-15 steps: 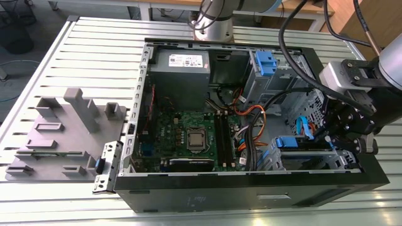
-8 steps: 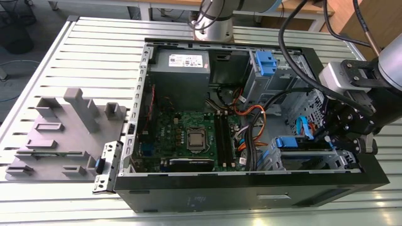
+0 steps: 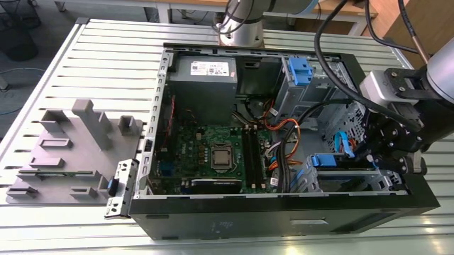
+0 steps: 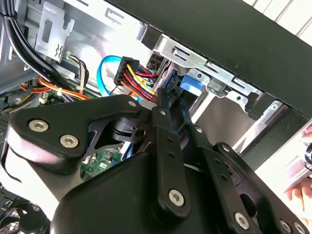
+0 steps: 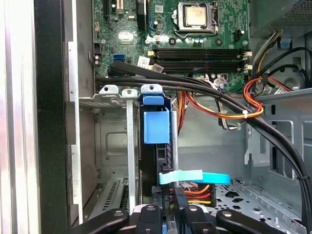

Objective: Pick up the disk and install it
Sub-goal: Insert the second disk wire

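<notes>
the pick-up part of the job looks finished: the disk [image 5: 156, 127] is no longer on the worktop [image 3: 92, 64] but stands on edge inside the open computer case [image 3: 284, 215], slotted into the metal drive cage [image 5: 109, 90] at the corner of the case nearest the exterior view's right. its blue side rail [image 3: 324, 160] sits about level with the cage's top tabs, so the insertion seems well along. whether it has clicked fully home cannot be told. the tool [image 4: 167, 100] reaches down into that same corner, and in both wrist views its fingers [image 5: 181, 204] are drawn close together at the disk's near end, apparently pinching it, so the release is not yet done. a light-blue cable [image 5: 195, 177] and a plug with red, yellow and orange wires [image 4: 127, 72] lie just beside the tool; no connection to the disk can be made out. the motherboard [image 5: 195, 29] and the grey power supply [image 3: 206, 74] lie well apart from the work.
</notes>
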Motion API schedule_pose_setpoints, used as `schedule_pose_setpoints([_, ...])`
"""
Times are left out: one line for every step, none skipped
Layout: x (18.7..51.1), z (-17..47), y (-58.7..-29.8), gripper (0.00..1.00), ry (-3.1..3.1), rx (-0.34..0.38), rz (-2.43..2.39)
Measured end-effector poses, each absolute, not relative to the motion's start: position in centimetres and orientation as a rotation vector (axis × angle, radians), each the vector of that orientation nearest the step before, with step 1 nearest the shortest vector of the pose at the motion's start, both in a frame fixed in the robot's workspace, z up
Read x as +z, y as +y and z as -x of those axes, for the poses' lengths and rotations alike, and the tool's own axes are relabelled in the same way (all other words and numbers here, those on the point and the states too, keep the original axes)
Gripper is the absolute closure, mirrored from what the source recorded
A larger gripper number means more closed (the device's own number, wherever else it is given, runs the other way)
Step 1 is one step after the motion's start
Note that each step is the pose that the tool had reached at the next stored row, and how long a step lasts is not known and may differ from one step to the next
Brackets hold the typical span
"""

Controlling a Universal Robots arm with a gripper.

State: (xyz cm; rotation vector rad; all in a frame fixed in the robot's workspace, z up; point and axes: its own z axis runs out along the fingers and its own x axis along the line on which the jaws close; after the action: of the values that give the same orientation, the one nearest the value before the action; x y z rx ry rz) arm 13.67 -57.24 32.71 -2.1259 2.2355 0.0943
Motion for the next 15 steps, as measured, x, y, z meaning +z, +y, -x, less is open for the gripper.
schedule_pose_setpoints([32.7, -13.7, -57.2, 0.76, 2.236, 0.094, 2.126])
schedule_pose_setpoints([32.9, -13.7, -57.2, 0.76, 2.236, 0.094, 2.126])
schedule_pose_setpoints([33.0, -13.7, -57.2, 0.76, 2.236, 0.094, 2.126])
schedule_pose_setpoints([33.2, -13.7, -57.2, 0.76, 2.236, 0.094, 2.126])
schedule_pose_setpoints([33.4, -13.7, -57.2, 0.76, 2.235, 0.094, 2.126])
schedule_pose_setpoints([33.7, -13.7, -57.2, 0.76, 2.235, 0.094, 2.126])
schedule_pose_setpoints([34.0, -13.7, -57.2, 0.76, 2.235, 0.094, 2.126])
schedule_pose_setpoints([34.3, -13.7, -57.2, 0.76, 2.235, 0.094, 2.126])
schedule_pose_setpoints([34.6, -13.7, -57.2, 0.76, 2.236, 0.094, 2.126])
schedule_pose_setpoints([34.9, -13.7, -57.2, 0.76, 2.236, 0.094, 2.126])
schedule_pose_setpoints([35.2, -13.7, -57.2, 0.76, 2.235, 0.094, 2.126])
schedule_pose_setpoints([35.5, -13.7, -57.2, 0.76, 2.236, 0.094, 2.126])
schedule_pose_setpoints([35.6, -13.7, -57.2, 0.76, 2.236, 0.094, 2.126])
schedule_pose_setpoints([35.6, -13.7, -57.2, 0.76, 2.235, 0.094, 2.126])
schedule_pose_setpoints([35.6, -13.7, -57.2, 0.76, 2.235, 0.095, 2.126])
